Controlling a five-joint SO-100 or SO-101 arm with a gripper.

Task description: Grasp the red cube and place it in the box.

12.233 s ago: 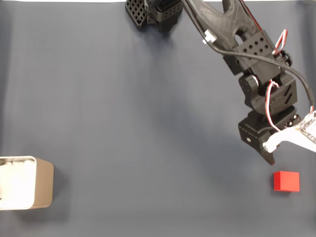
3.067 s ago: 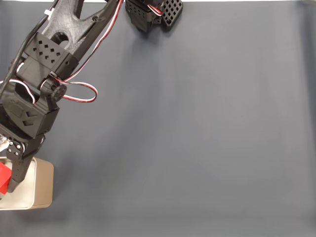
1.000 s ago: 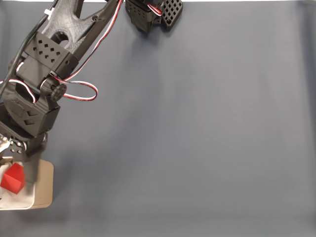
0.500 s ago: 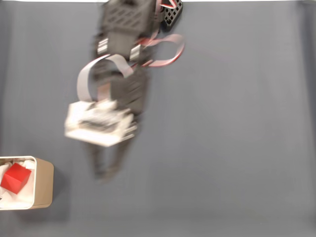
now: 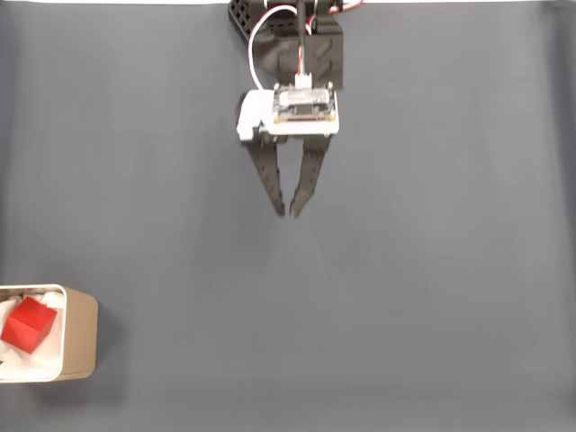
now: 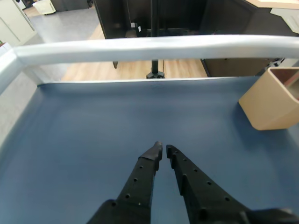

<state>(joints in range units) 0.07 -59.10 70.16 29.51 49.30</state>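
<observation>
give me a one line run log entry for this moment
red cube: in box | gripper: empty, tips nearly closed, mid-table, apart from box

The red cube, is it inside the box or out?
Inside. The red cube lies tilted on the white lining within the box.

Red cube [image 5: 29,324], tan box [image 5: 81,335], black tool [image 5: 288,213].

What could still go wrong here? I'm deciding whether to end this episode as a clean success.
Little seems at risk. The red cube lies tilted on the white lining inside the box, so it could settle or shift. The box sits at the left edge of the fixed view, partly cut off, so a check from that view may be unreliable. The gripper is nearly shut, empty and well away.
</observation>
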